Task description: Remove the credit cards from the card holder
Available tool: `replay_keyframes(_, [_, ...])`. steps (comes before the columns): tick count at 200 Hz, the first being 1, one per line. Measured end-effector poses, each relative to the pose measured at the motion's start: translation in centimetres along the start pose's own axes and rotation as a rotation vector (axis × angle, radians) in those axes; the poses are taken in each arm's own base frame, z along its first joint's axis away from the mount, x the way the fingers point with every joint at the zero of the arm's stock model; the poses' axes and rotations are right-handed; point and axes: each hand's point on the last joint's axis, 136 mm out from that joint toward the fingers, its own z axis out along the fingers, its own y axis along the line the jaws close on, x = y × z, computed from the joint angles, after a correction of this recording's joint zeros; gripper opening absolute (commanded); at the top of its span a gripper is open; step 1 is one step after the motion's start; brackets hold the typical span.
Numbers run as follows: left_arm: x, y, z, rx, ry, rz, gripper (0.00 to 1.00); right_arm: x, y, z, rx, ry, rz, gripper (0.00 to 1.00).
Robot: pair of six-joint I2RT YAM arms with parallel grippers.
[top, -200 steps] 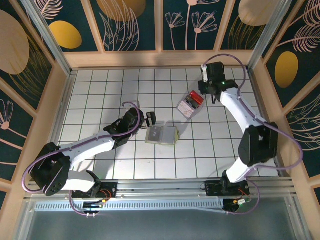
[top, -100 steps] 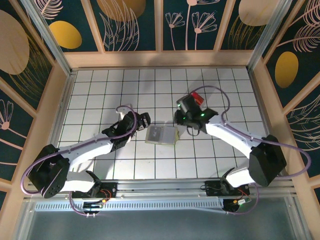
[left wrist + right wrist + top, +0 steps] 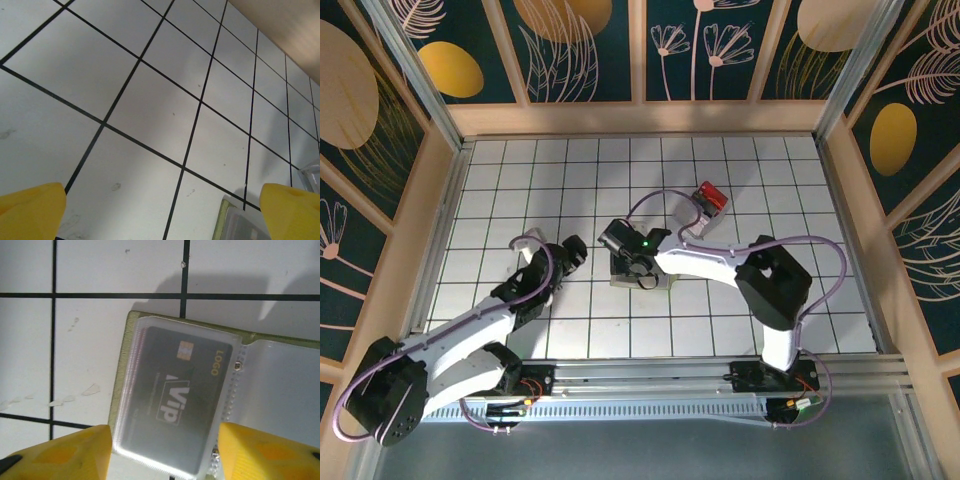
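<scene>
- The card holder [image 3: 270, 390] lies open and flat near the middle of the white gridded table [image 3: 520, 180]. Its pale inside faces up, with a yellow-green edge showing round one leaf.
- The holder's clear sleeves [image 3: 130, 390] have cards in them. The top pocket of the leaf under the right claw holds a dark card [image 3: 180, 385] with a gold chip and the words "VIP" and "LOGO". The stacked sleeve edges beneath it are too blurred to tell what they hold.
- The right gripper [image 3: 165, 455] hangs right over the holder with its claw released. Its yellow fingers [image 3: 65, 455] stand apart, one on either side of that sleeve's near end. Whether they touch it I cannot tell.
- The left gripper [image 3: 162, 212] is released too, spread wide over bare table just left of the holder and grasping nothing.
- A small clear box [image 3: 705, 205] stands farther back and to the right, apart from the holder. There is something red [image 3: 710, 193] in it, but what it is cannot be made out.
</scene>
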Motion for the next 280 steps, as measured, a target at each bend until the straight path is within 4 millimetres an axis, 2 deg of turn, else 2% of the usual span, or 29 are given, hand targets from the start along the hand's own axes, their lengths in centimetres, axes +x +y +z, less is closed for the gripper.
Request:
replay_keyframes(29, [-0.6,0.3,-0.2,-0.002,-0.026,-0.018,0.98,-0.5,0.4,1.1,0.017,-0.001,-0.006,0.65])
replay_keyframes(73, [-0.6,0.4,-0.1,-0.008,-0.026,-0.018,0.99,0.1,0.1,2.5,0.042,0.02,-0.031,0.69])
replay_keyframes(114, [-0.1,0.7,0.4,-0.021,-0.013,-0.008,0.99,0.4,-0.1,3.2,0.053,0.027,-0.058,0.64])
replay_keyframes(139, [0.1,0.8,0.6,-0.029,-0.004,-0.004,0.98,0.5,-0.3,3.5,0.062,0.027,-0.083,0.57])
replay_keyframes(187, [0.2,0.8,0.6,-0.026,-0.003,-0.005,0.98,0.6,-0.3,3.7,0.059,0.027,-0.126,0.59])
replay_keyframes(264, [0.2,0.3,0.5,-0.009,0.006,0.007,0.99,1.7,-1.0,2.8,0.021,-0.004,-0.185,0.31])
replay_keyframes(280, [0.0,-0.1,0.4,0.002,0.005,0.013,0.98,2.2,-1.3,2.4,0.002,0.004,-0.206,0.28])
